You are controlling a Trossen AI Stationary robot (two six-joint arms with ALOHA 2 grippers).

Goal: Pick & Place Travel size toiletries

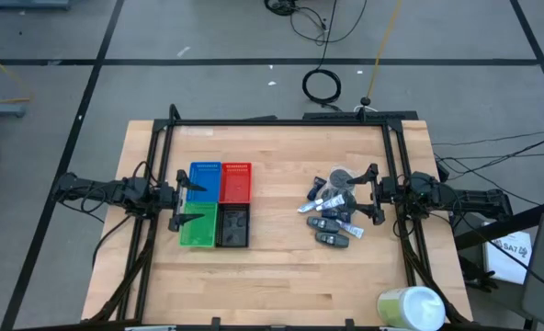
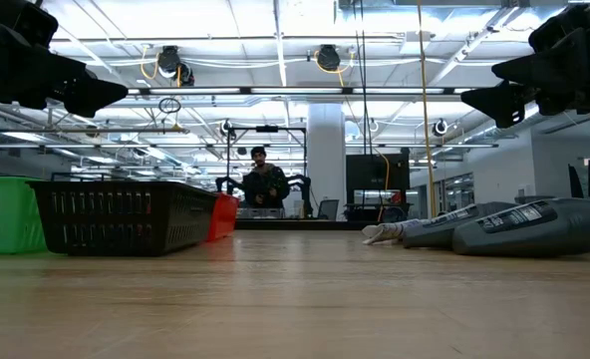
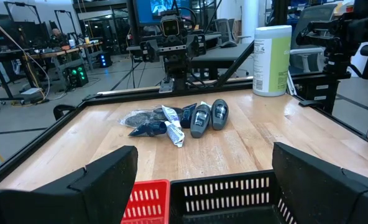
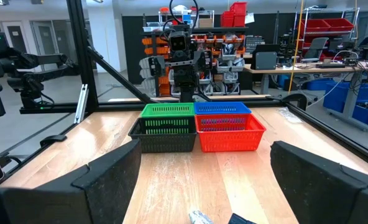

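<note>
The wooden tabletop (image 1: 281, 276) carries everything, with a dark frame around its edges. A big pale green-white cylinder (image 1: 410, 308) lies at the tabletop's corner on the right arm's side, well apart from both jaws. Four trays sit in a block just in front of the left jaws (image 1: 181, 199): blue tray (image 1: 204, 181) and red tray (image 1: 236, 181) side by side, green tray (image 1: 198, 226) and black tray (image 1: 232, 226) side by side. The left jaws stand wide open above the trays' edge, holding nothing. The travel size toiletries (image 1: 332, 213), small pale tubes and dark oblong packs, lie in a loose heap on the bare wood right below and just in front of the right jaws (image 1: 371, 196). The right jaws also stand wide open and empty, above the heap's near edge. Beyond the tabletop, a person (image 2: 262, 179) shows far off in the room.
</note>
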